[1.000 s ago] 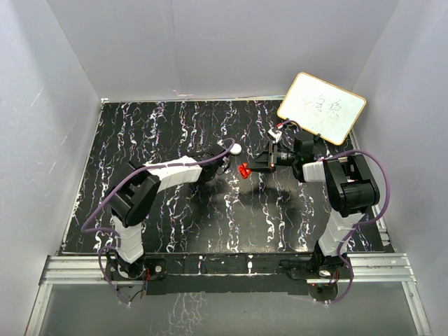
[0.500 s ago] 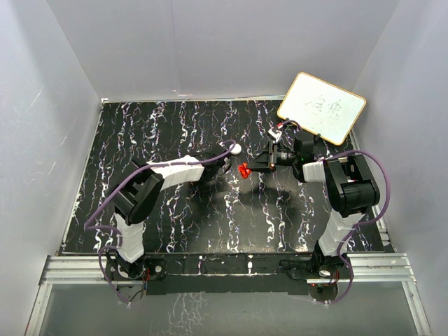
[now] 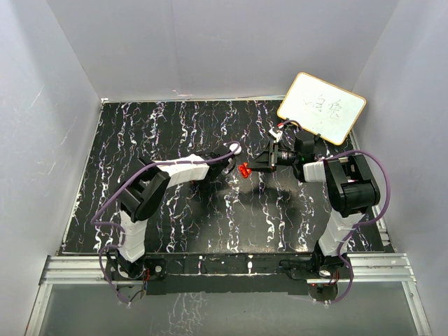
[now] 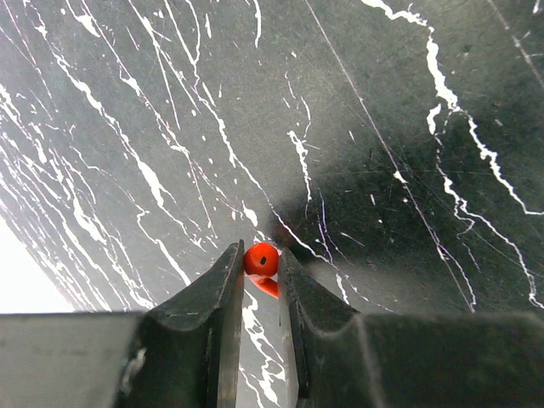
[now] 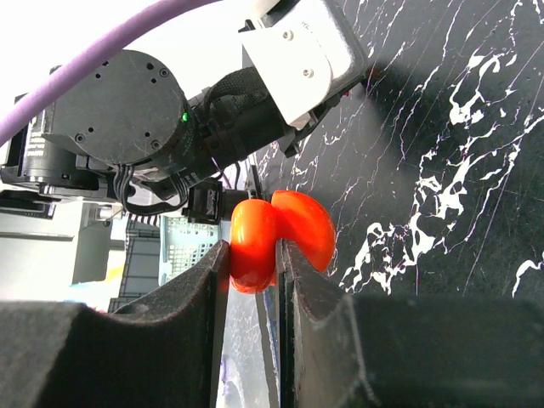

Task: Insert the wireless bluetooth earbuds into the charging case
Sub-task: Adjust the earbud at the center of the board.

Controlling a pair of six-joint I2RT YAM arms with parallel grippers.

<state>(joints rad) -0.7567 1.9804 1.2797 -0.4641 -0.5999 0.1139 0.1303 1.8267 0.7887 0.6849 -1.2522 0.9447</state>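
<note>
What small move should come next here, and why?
Probably the left gripper should open and set its red earbud down on the table right below it; the red case looks hinged open in the right gripper. Each gripper is shut on its piece, and the two pieces are close but apart.

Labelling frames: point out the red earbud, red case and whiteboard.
red earbud (image 4: 261,257), left wrist view, its round front.
red case (image 5: 255,240), right wrist view, its left lobe.
whiteboard (image 3: 322,108), top external view, white face.

Black white-veined table (image 3: 140,140) bears a whiteboard (image 3: 322,107) at its far-right corner.
</note>
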